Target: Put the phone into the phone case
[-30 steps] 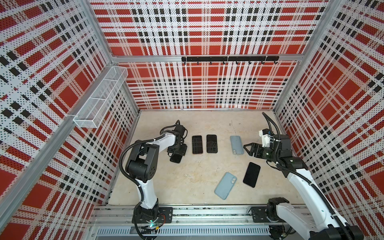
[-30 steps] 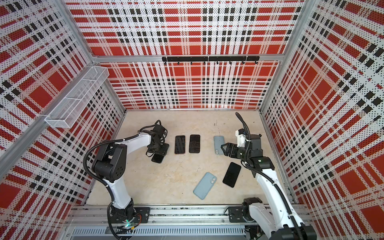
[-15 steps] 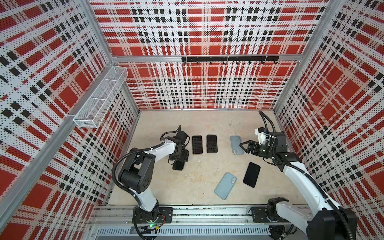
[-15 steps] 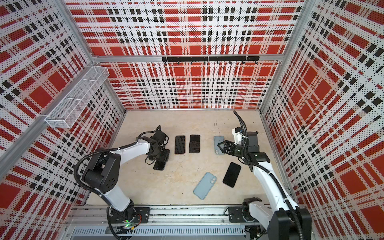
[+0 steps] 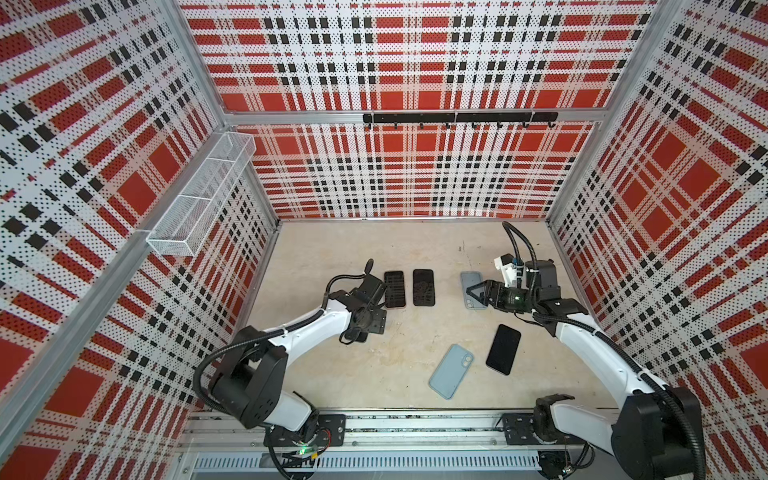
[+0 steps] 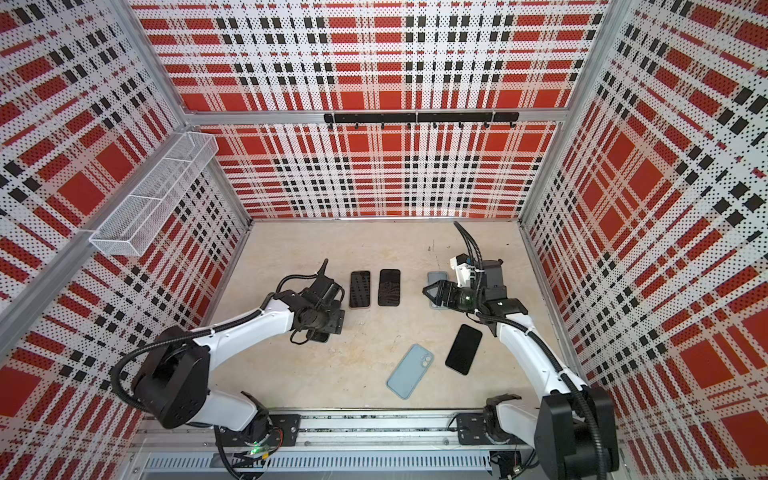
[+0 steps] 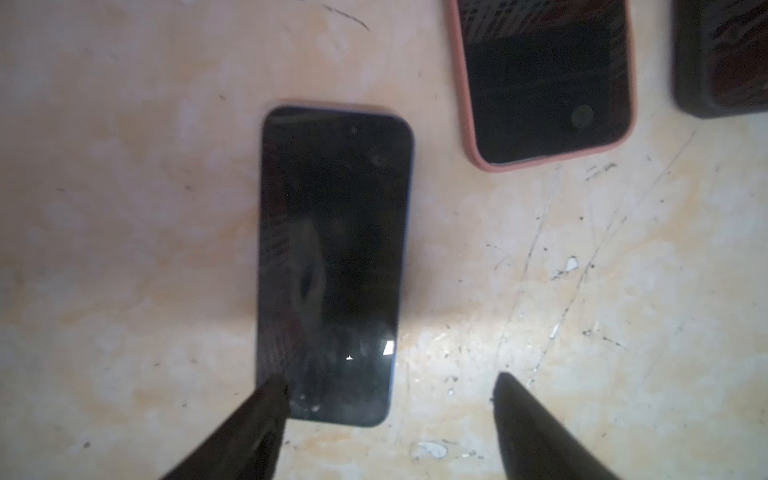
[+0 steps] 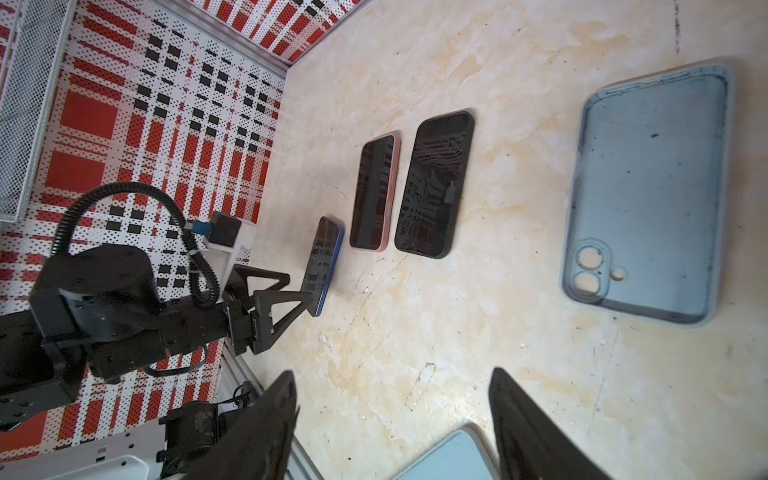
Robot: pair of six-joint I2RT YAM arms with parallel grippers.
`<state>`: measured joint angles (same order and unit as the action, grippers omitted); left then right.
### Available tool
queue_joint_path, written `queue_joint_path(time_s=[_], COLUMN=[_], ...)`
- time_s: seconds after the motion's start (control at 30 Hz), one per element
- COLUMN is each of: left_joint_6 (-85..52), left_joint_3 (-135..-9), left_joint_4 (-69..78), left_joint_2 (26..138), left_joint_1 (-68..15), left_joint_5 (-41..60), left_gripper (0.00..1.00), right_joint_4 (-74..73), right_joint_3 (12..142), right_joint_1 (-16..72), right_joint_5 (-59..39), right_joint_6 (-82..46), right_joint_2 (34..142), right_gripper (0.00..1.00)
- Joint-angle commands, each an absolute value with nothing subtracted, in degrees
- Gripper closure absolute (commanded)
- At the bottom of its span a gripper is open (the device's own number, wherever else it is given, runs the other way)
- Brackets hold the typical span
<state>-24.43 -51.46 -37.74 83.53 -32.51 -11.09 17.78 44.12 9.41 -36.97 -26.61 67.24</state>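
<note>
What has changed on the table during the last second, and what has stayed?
The right end effector moved leftward in both top views, toward the empty grey-blue case; it is open and holds nothing. The left end effector shifted slightly toward the near edge, open above the blue-edged phone, which lies flat. The pink-cased phone, black-cased phone, face-down blue case and bare black phone stayed.

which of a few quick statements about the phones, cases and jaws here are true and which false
The left jaws are clamped on the blue phone. False: they stand apart, not gripping it.
The pink-cased phone and the black-cased phone lie side by side. True.
The right jaws hold the bare black phone. False: they are open and empty; it lies on the table.
A light blue case lies back up. True.
</note>
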Motion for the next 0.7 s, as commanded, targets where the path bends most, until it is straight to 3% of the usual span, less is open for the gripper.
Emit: queue_joint_path(time_s=[0.0, 0.17, 0.47, 0.67], left_joint_6=[-28.19, -24.79, -19.11, -17.96], left_joint_3=[-51.39, -54.33, -54.98, -59.59], left_joint_4=[-40.51, -43.51, -40.04, -42.1], left_joint_2=[82.84, 90.05, 98.15, 103.05], left_joint_1=[-30.15, -28.29, -23.79, -23.17], left_joint_5=[-13.82, -9.58, -5.36, -4.38], left_gripper=[0.13, 0.0, 0.0, 0.1], right_joint_4=[15.21, 14.33, 14.98, 15.38], right_joint_3=[44.48, 44.1, 44.33, 44.97], right_joint_1=[9.98, 10.61, 10.85, 10.82], right_joint_5=[-37.01, -36.41, -35.6, -35.06], right_joint_6=[-26.5, -27.18, -27.25, -26.9], right_joint_2=[67.41, 66.82, 64.61, 64.72], right_gripper=[0.26, 0.27, 0.27, 0.27])
